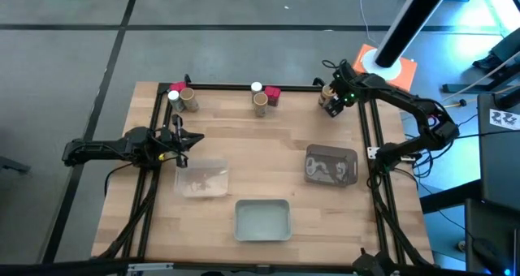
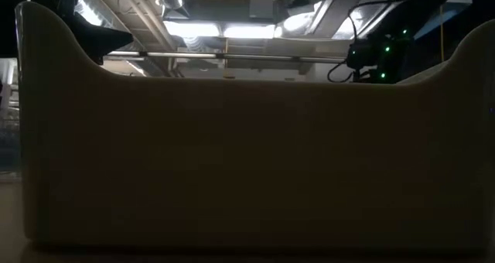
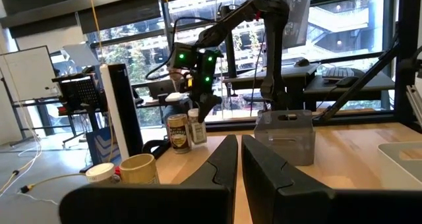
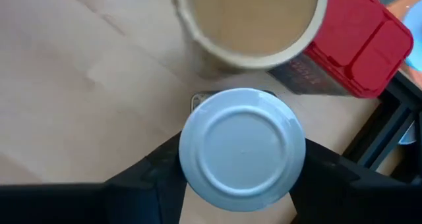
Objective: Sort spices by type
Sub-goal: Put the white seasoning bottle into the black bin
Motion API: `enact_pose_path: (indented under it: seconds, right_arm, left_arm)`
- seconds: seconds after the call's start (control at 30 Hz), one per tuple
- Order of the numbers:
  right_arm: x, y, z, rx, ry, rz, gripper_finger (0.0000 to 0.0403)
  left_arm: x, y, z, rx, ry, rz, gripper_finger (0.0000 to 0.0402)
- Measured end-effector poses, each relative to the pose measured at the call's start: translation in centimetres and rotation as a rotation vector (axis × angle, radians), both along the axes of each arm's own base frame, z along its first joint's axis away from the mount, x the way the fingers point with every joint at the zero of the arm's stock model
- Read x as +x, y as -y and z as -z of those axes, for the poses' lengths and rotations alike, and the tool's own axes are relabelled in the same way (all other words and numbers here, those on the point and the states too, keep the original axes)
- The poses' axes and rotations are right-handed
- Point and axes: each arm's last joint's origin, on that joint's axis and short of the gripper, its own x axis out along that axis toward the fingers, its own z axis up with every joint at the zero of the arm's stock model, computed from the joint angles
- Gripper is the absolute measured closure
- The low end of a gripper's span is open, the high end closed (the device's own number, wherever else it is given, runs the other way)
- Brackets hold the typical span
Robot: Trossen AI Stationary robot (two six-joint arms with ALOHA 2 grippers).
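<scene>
The spices stand in three groups along the table's far edge. Each group has a cork-coloured cylinder, a white-lidded clear jar and a red packet: far left (image 1: pixel 180 96), middle (image 1: pixel 262 98), far right (image 1: pixel 328 92). My right gripper (image 1: pixel 332 101) is over the far-right group, shut on the jar's white lid (image 4: pixel 242 148). The cork cylinder (image 4: pixel 250 20) and the red packet (image 4: pixel 356 46) stand just beyond that jar. My left gripper (image 1: pixel 180 138) is shut and touches nothing. It hovers at the table's left, by the far edge of the clear tray (image 1: pixel 203 179). My right gripper pinches the jar's white lid by its rim (image 4: pixel 188 155), one finger (image 4: pixel 148 174) on each side, coming from above and pointing down. The jar (image 3: pixel 196 128) stays upright beside the cork cylinder (image 3: pixel 178 133). Whether its base is off the table cannot be told.
Three shallow trays lie on the near half: the clear one at left, a grey one (image 1: pixel 351 167) at right holding something pale, and a light one (image 1: pixel 262 220) near the front edge. That tray's wall (image 2: pixel 247 162) fills the low view. A black frame runs along the table's edges.
</scene>
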Motion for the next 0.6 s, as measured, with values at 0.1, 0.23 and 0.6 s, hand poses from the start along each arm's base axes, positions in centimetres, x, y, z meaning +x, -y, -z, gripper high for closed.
enact_pose_path:
  seconds: [0.1, 0.23, 0.6]
  right_arm:
    - [-0.4, -0.7, -1.0, -0.008, 0.036, -0.01, 0.0198]
    - [-1.2, -1.8, -2.5, -0.038, 0.062, -0.023, 0.0198]
    - [-3.2, -5.0, -5.8, -0.079, 0.174, -0.102, 0.0198]
  left_arm:
    - [0.0, 0.0, 0.0, 0.0, 0.0, 0.0, 0.0389]
    - [0.0, 0.0, 0.0, 0.002, 0.0, 0.0, 0.0389]
    - [0.0, 0.0, 0.0, 0.04, -0.008, -0.006, 0.0389]
